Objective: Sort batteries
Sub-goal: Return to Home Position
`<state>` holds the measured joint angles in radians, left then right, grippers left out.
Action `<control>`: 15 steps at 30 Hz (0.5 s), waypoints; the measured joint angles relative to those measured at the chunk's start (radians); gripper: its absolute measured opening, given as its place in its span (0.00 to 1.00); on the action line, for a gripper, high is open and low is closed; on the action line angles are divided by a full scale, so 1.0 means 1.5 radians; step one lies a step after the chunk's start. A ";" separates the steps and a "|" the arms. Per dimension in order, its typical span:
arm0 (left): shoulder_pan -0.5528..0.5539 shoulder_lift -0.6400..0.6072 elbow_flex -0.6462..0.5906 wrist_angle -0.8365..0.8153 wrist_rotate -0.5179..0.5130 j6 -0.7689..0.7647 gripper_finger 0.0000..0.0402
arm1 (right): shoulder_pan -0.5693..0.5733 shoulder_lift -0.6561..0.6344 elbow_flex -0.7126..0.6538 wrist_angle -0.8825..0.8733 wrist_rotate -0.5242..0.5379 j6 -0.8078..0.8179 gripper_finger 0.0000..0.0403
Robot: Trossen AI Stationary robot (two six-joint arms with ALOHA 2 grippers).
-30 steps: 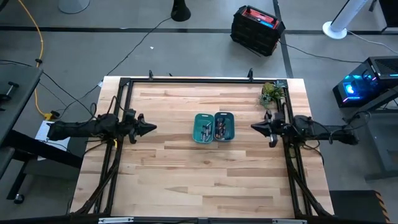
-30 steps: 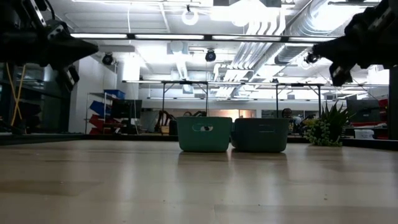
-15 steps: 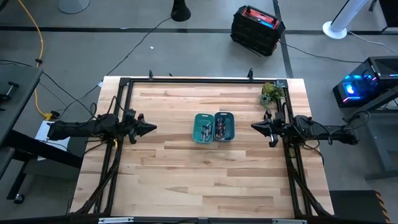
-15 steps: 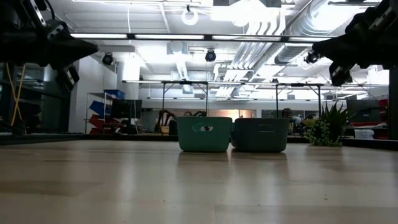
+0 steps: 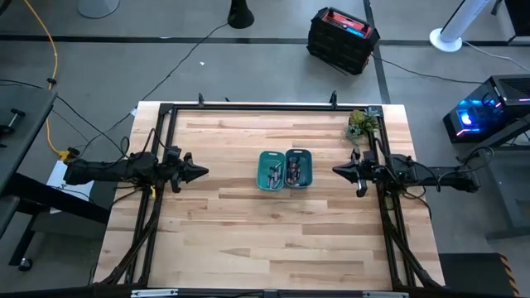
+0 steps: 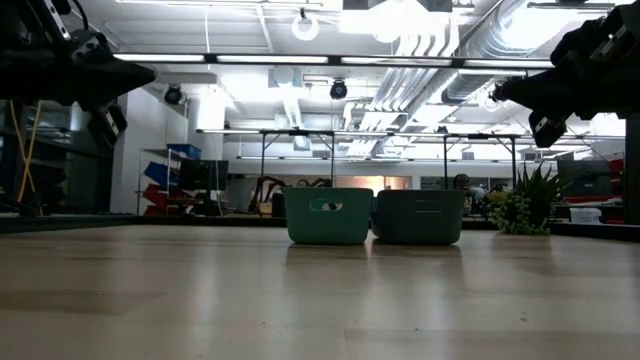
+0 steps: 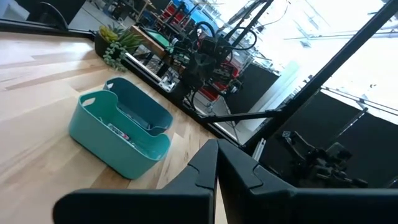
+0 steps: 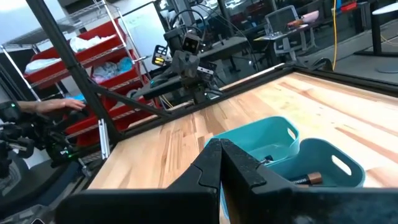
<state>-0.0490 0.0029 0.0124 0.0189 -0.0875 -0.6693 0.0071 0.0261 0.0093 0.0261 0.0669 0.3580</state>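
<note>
Two small teal bins stand side by side at the table's middle: the left bin point(image 5: 271, 170) and the right bin point(image 5: 298, 168). Small dark batteries point(image 5: 294, 172) lie in the right bin, and a few more batteries point(image 5: 274, 173) in the left one. The right wrist view shows a battery point(image 8: 308, 180) inside a bin point(image 8: 323, 163). My left gripper point(image 5: 201, 172) hovers left of the bins, shut and pointing at them. My right gripper point(image 5: 336, 170) hovers right of them, also shut. In the low view both grippers point(image 6: 150, 72) point(image 6: 497, 90) hang well above the tabletop.
A small potted plant point(image 5: 358, 124) stands near the table's far right corner. Black frame rails point(image 5: 248, 106) run along the far edge and both sides. Bare wood point(image 5: 273, 240) lies between the bins and the near edge.
My right gripper has sunk a little and edged toward the bins, staying shut. The left arm and the bins have kept still.
</note>
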 joint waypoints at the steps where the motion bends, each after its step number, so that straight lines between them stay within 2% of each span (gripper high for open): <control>1: 0.000 0.000 0.000 0.000 0.000 0.000 0.00 | 0.000 0.000 0.000 0.000 0.000 0.000 0.00; 7: 0.000 0.000 0.000 -0.001 0.001 0.021 0.00 | 0.000 0.000 0.000 0.000 0.000 0.000 0.00; 15: 0.002 0.000 0.000 -0.002 0.006 0.452 0.00 | 0.000 0.000 0.000 0.000 0.000 0.000 0.00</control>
<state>-0.0463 0.0029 0.0124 0.0158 -0.0784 0.0086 0.0071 0.0265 0.0090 0.0265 0.0669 0.3580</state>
